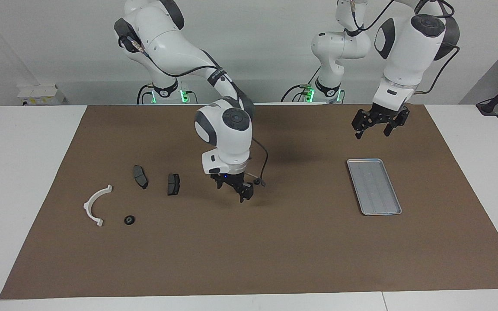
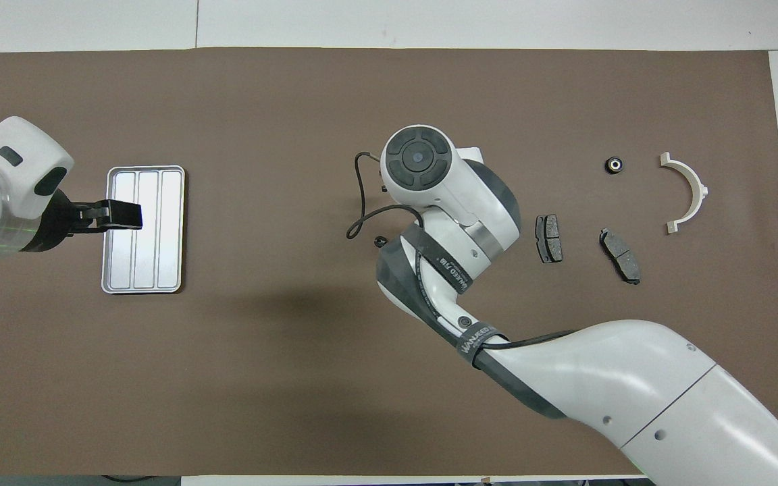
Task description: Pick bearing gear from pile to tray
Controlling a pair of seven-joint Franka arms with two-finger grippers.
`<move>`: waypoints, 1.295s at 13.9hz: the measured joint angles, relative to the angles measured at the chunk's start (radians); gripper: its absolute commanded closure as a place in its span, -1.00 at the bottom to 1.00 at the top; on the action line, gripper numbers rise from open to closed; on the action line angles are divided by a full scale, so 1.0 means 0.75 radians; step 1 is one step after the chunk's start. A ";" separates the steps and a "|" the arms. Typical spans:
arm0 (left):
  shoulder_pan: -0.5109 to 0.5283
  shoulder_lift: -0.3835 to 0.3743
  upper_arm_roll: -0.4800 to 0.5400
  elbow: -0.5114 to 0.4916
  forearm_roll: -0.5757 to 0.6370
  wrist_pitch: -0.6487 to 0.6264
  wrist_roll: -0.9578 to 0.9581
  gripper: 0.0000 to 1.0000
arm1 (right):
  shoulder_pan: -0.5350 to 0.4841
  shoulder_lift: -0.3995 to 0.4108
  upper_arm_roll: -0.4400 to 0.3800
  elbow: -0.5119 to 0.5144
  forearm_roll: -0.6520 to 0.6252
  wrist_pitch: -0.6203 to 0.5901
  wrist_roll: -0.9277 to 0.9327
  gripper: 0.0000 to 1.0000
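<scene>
A small black gear [image 1: 256, 182] lies on the brown mat [image 1: 249, 250] mid-desk, just beside the right end effector [image 1: 234, 188], which hangs low w/ fingers spread and nothing in them; a second black gear [image 1: 129, 220] sits toward the right arm's end beside the white half-ring [image 1: 95, 204], w/ two grey brake pads [image 1: 140, 176] [image 1: 173, 184] a bit nearer the robots. The tray [image 1: 374, 186] lies toward the left arm's end, no parts in it. Left end effector [image 1: 378, 125] hangs high over the tray, open, holding nothing.
</scene>
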 measured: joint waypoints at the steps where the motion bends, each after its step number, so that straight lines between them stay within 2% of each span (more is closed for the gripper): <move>1: -0.029 0.014 0.000 -0.003 0.017 0.021 -0.043 -1.00 | -0.036 0.000 0.000 0.006 0.005 -0.005 -0.078 -1.00; 4: -0.144 0.105 -0.003 -0.007 0.072 0.123 -0.232 -1.00 | -0.121 -0.016 0.002 0.030 0.039 -0.048 -0.292 -1.00; 8: -0.252 0.209 -0.004 0.027 0.081 0.204 -0.440 -1.00 | -0.221 -0.089 0.002 0.034 0.053 -0.153 -0.558 -1.00; 14: -0.507 0.235 -0.013 0.045 0.081 0.203 -0.769 -1.00 | -0.458 -0.202 0.003 0.035 0.151 -0.283 -1.091 -1.00; 16: -0.560 0.240 -0.013 0.046 0.081 0.203 -0.812 -1.00 | -0.514 -0.217 0.004 0.034 0.160 -0.291 -1.214 -1.00; 18: -0.614 0.288 -0.012 0.061 0.081 0.203 -0.868 -1.00 | -0.553 -0.217 0.004 0.027 0.160 -0.291 -1.283 -1.00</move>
